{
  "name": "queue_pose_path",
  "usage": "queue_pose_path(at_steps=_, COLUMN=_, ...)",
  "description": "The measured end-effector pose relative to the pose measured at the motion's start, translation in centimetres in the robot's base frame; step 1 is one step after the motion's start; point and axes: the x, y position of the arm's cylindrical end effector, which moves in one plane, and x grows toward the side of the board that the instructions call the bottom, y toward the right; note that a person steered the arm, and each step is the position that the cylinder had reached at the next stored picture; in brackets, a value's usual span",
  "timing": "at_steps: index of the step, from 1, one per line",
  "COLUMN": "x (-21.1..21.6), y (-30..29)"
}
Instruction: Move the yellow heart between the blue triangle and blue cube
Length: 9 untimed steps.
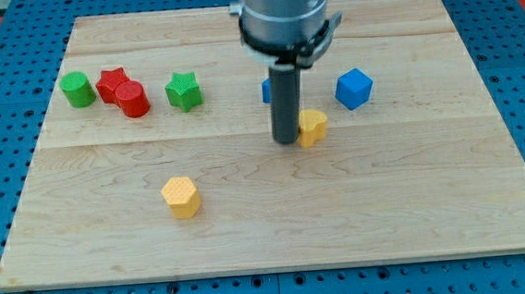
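Note:
The yellow heart (pixel 314 126) lies on the wooden board (pixel 413 183), just below the gap between the two blue blocks. My tip (pixel 286 142) touches the heart's left side. The blue triangle (pixel 266 90) is mostly hidden behind the rod; only its left edge shows. The blue cube (pixel 354 88) stands up and to the right of the heart, a small gap apart.
A yellow hexagon (pixel 182 196) lies at the lower left. A green star (pixel 183 90), a red cylinder (pixel 133 99), a red star (pixel 111 82) and a green cylinder (pixel 77 89) stand in a row at the upper left.

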Motion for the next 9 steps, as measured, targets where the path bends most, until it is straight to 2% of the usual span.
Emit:
queue_pose_path(at_steps=2, x=4.0, y=-2.3)
queue_pose_path(at_steps=3, x=3.1, y=4.1)
queue_pose_path(at_steps=4, x=-0.6, y=7.1)
queue_pose_path(at_steps=5, x=-1.0, y=7.5)
queue_pose_path(at_steps=6, x=3.5, y=7.6)
queue_pose_path(at_steps=7, x=0.5, y=2.9)
queue_pose_path(at_steps=8, x=-1.8, y=4.5)
queue_pose_path(at_steps=9, x=8.3, y=2.7)
